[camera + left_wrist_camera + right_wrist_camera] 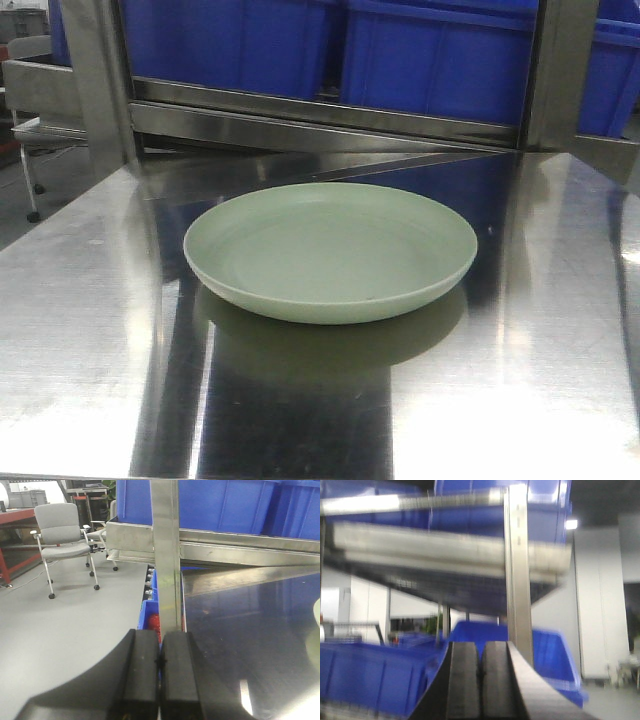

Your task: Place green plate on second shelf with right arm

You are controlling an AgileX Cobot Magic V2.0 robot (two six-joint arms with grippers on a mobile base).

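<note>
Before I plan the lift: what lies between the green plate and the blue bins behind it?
In the front view, only bare steel shelf and the rack's rail separate the green plate from the blue bins.

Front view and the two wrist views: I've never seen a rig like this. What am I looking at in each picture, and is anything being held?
This is a two-armed robot with three cameras. The front view looks straight ahead at a shiny steel shelf on which a green plate lies flat, alone. Behind it stand blue bins on a higher level of the rack.

The other two pictures come from cameras on the arms' wrists, looking along the fingers. In the left wrist view, the two black blocks at the bottom are the left gripper, fingers pressed together with nothing between them. It sits by the rack's upright post, with an office chair on the floor beyond. The right wrist view is blurred; the right gripper is also shut and empty, pointing at bins and shelving.

Nothing is held.
</note>
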